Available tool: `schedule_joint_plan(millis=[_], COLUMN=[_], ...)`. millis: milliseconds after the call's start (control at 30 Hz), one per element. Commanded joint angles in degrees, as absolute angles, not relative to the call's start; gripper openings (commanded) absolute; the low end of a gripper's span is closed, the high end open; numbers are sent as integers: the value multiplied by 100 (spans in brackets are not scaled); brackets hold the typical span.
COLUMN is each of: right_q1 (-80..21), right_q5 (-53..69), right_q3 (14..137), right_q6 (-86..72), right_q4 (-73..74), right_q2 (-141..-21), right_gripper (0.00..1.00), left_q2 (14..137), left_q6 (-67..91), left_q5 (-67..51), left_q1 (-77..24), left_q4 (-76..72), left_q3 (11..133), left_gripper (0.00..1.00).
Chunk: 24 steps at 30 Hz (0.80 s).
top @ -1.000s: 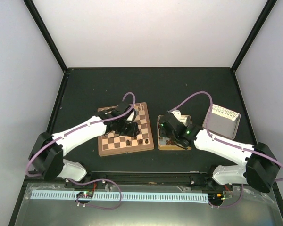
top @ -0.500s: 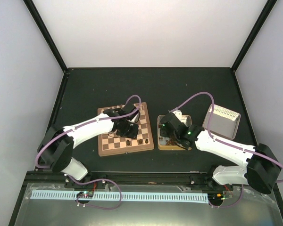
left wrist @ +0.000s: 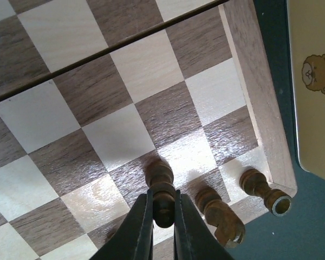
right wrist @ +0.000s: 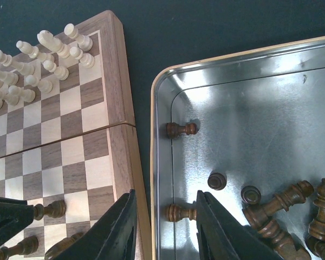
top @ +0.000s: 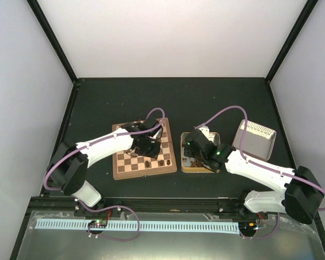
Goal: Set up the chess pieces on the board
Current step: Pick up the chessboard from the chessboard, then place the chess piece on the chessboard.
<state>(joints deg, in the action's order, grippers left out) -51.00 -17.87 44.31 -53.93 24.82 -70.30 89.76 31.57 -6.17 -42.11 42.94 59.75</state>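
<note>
On the black desk (top: pixel 97 108), the left tool (left wrist: pixel 162 196) clenches a dark chessman (left wrist: pixel 158 172) upright on the chessboard (left wrist: pixel 124 70). Centre it on its square before releasing. The right tool (right wrist: pixel 167 195) hangs spread at the edge of the tin (right wrist: pixel 271 108).

The board (left wrist: pixel 97 108) is wood with a clear grain in both pale and dark squares. It is lacquered to a gloss that throws back soft patches of light. Its border (left wrist: pixel 254 81) is the same smooth wood in a reddish brown. The dark chess pieces (right wrist: pixel 181 129) are turned wood, stained brown, with a slight sheen. The pale pieces (right wrist: pixel 46 40) are smooth and cream. The tin (right wrist: pixel 260 108) is bare metal inside, bright and mirror-like, with a yellowish rim. The counter (right wrist: pixel 206 27) is dark and matt. The fingers (right wrist: pixel 114 233) look like black matt plastic, and the arm shells (top: pixel 260 169) like smooth white plastic.
</note>
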Motion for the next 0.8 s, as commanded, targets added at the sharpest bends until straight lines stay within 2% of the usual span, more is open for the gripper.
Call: schedule_joint_plan(millis=[0, 233, 533, 767], right_q1=[-5080, -5072, -5080, -5075], right_q5=[-1958, -1905, -1864, -1838], right_q3=[4368, 4321, 4263, 4271], right_q6=[-5381, -5405, -5418, -5400], right_q4=[2426, 2375, 2378, 2382], right_q2=[-6865, -6791, -6668, -6665], right_gripper=[31, 30, 29, 29], left_q2=[8894, 8372, 7945, 7674], left_q6=[3057, 3069, 3065, 3036], left_q5=[-411, -54, 975, 1175], left_q1=[-4279, -4351, -4298, -4030], left_q4=[4553, 5030, 5685, 5842], left_q3=[6169, 6279, 6523, 6373], left_gripper=[2, 2, 2, 2])
